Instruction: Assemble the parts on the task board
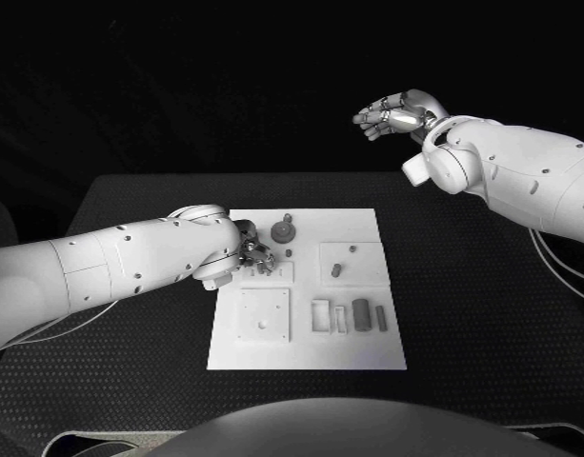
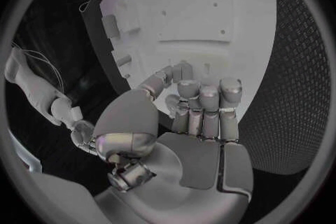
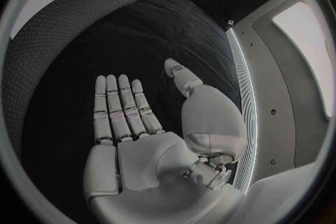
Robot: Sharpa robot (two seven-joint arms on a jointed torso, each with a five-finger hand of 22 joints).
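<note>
The white task board [image 1: 306, 347] lies in the middle of the black table. My left hand [image 1: 253, 255] is low over the board's left side, its fingers [image 2: 203, 101] curled down at the board [image 2: 210, 5] and the thumb drawn in against them. Whether a part sits between them is hidden. Grey parts lie on the board: a round toothed piece [image 1: 282, 229], a small peg [image 1: 352, 249], a short piece [image 1: 335, 270] and two upright bars [image 1: 360, 312] near the right edge. My right hand [image 1: 394, 114] hangs high beyond the table's far edge, its palm [image 3: 133, 123] flat, its fingers side by side, holding nothing.
A raised square plate [image 1: 264, 314] takes up the board's near left part, with a white slotted block [image 1: 320, 314] beside it. Black table surface [image 1: 484, 314] stretches to the right of the board and along its near edge.
</note>
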